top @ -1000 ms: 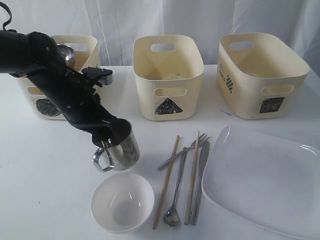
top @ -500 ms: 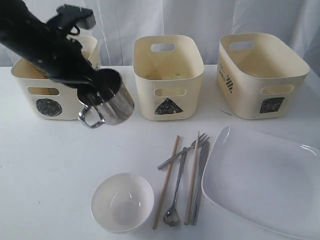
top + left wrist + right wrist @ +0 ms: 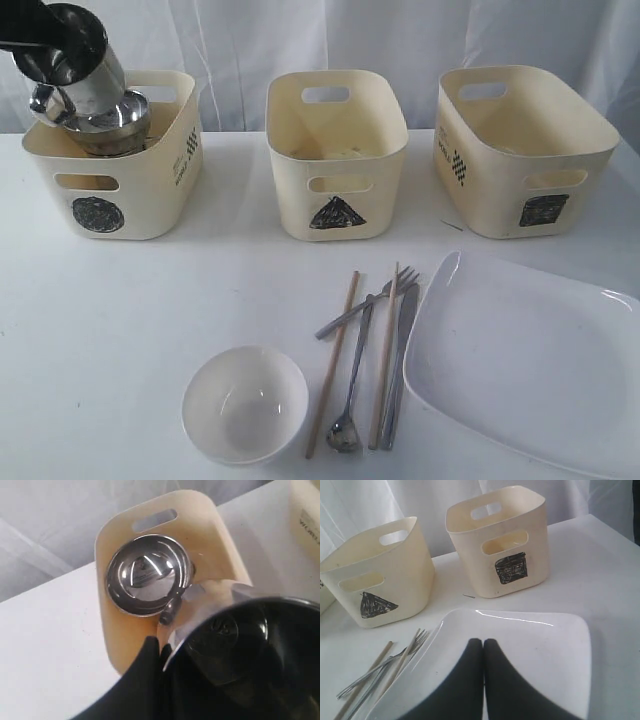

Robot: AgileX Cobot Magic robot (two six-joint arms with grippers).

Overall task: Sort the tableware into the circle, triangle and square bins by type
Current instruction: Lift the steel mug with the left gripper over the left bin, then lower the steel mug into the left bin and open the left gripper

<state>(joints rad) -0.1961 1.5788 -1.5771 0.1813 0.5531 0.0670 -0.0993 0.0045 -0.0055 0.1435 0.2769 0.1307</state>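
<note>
**Jaws clamped on a steel mug over the circle bin**

Left jaws are nearly closed on the wall of a steel mug [image 3: 78,68]. In the left wrist view one dark finger [image 3: 148,677] lies against the outside of the mug [image 3: 210,607]; the other finger is hidden. The mug hangs tilted at the far left, raised over the circle bin [image 3: 140,195], handle side turned down toward it. In that bin sits a round steel vessel [image 3: 112,125], directly under the mug and very close to it; whether it is a bowl or a second mug I cannot tell.

Right jaws are fully closed with nothing in them, the two fingers [image 3: 470,680] pressed together above the large white square plate [image 3: 540,650]. They do not appear in the exterior view.

On the bench [image 3: 100,330] the triangle bin [image 3: 292,190] stands in the middle and the square bin [image 3: 480,190] to the right, each well apart from its neighbour. Nearer the camera, the white bowl [image 3: 245,403] stands upright. Just right of it lie the chopsticks [image 3: 333,360], spoon [image 3: 352,385], fork [image 3: 365,308] and knife [image 3: 400,360] in a loose bundle, the fork crossing the spoon. The plate [image 3: 530,370] lies just beside the knife.
</note>
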